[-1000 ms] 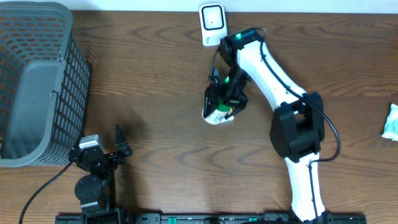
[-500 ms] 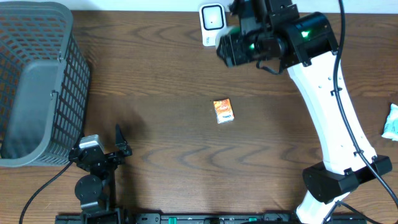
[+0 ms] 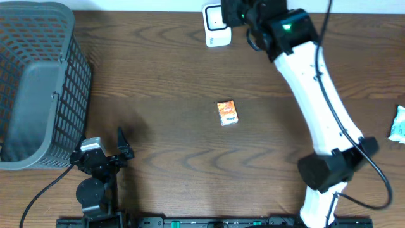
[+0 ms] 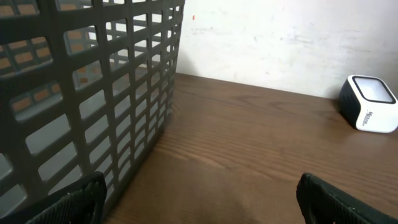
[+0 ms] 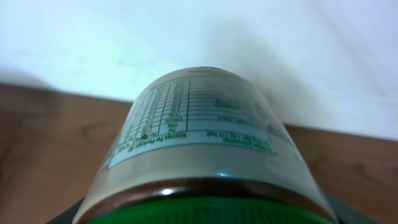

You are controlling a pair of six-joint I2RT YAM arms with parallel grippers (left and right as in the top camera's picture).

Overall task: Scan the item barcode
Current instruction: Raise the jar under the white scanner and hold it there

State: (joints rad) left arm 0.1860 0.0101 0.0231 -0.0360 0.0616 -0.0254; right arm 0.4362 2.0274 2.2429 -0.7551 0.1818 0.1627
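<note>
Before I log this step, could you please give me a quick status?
Left gripper open, by basket. Right gripper shut on bottle, up at scanner. Orange box mid-table, not in the way.

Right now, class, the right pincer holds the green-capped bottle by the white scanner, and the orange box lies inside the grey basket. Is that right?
Not quite: the overhead view shows the orange box on the table, well apart from the grey basket. The right pincer does hold the green-capped bottle by the white scanner.
</note>
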